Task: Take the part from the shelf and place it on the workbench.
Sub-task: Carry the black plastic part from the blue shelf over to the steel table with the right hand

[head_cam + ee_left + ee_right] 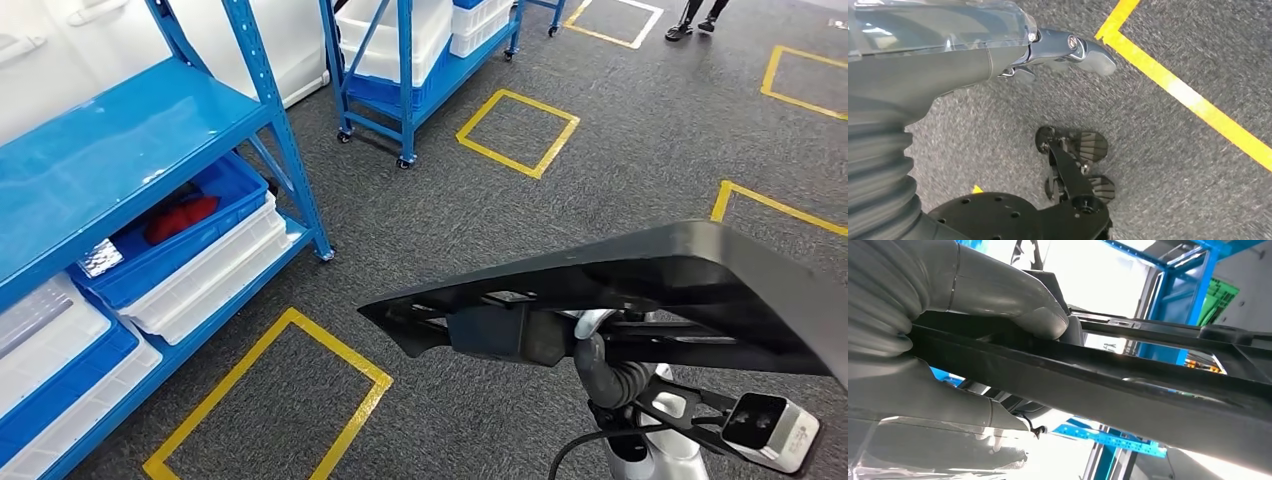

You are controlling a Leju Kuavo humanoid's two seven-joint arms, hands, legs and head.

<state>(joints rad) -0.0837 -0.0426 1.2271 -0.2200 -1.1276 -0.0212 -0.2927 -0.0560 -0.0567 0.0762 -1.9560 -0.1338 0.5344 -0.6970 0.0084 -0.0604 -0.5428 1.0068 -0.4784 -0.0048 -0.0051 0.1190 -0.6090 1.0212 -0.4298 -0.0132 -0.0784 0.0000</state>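
The part (650, 275) is a large flat black plastic panel with ribs on its underside. In the head view it hangs level over the grey carpet at the lower right. My right arm (640, 400) comes up beneath it, and the panel hides most of the hand there. In the right wrist view my right hand (998, 295) grips an edge bar of the part (1128, 385), thumb on one side and fingers on the other. My left hand (1068, 50) hangs at my side above the carpet, thumb stretched out, holding nothing.
A blue shelf unit (120, 140) stands at the left, its lower levels holding white and blue bins (200, 270). A second blue wheeled rack (405, 90) stands further back. Yellow tape squares (270, 400) mark the carpet. A person's feet (697, 25) show at the far top right.
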